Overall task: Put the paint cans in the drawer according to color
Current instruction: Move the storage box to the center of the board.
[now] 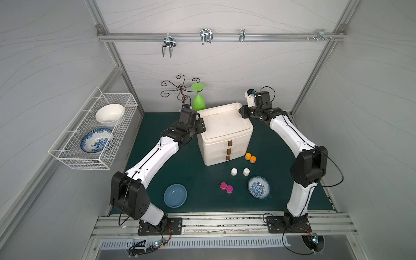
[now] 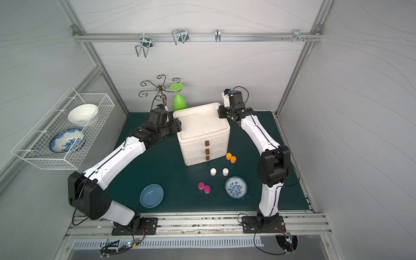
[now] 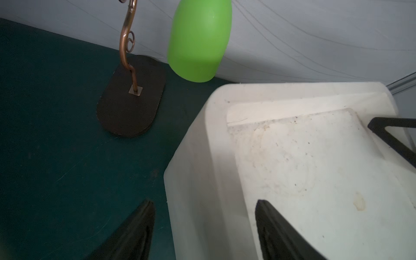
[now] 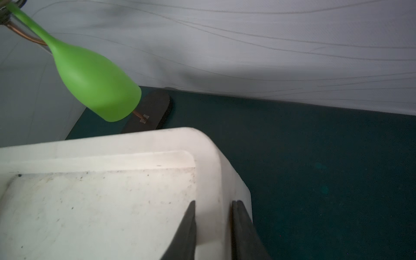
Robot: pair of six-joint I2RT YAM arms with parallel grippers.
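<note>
Paint cans point(image 1: 234, 171) belong in the drawers, yet all six stand loose on the green bench point(image 1: 191, 171), before the front right corner of the white drawer chest point(image 1: 225, 135), the bulkiest thing there. Its three drawers are closed, each with a small brown tab handle point(image 1: 230, 143). The chest looks light enough to slide when a tab is pulled, so bracing it seems sensible. The left gripper point(image 3: 203, 202) has its jaws spread wide astride the chest's side rim, with no contact visible. The right gripper point(image 4: 213, 202) has its jaws drawn narrow around the raised rim at the opposite side, apparently pinching it. Far smaller, the orange pair point(image 1: 248, 156) sits touching just beside the chest's corner. The white pair point(image 1: 246, 172) stands apart, nearer the front, and the magenta pair point(image 1: 223, 186) sits touching near the blue-patterned dish point(image 1: 258, 187). The cans look rigid, light and smooth-sided, likely to skid or topple if nudged. I would take each from above, across its body under the lid, with the jaws turned so neither strikes a touching neighbour.
</note>
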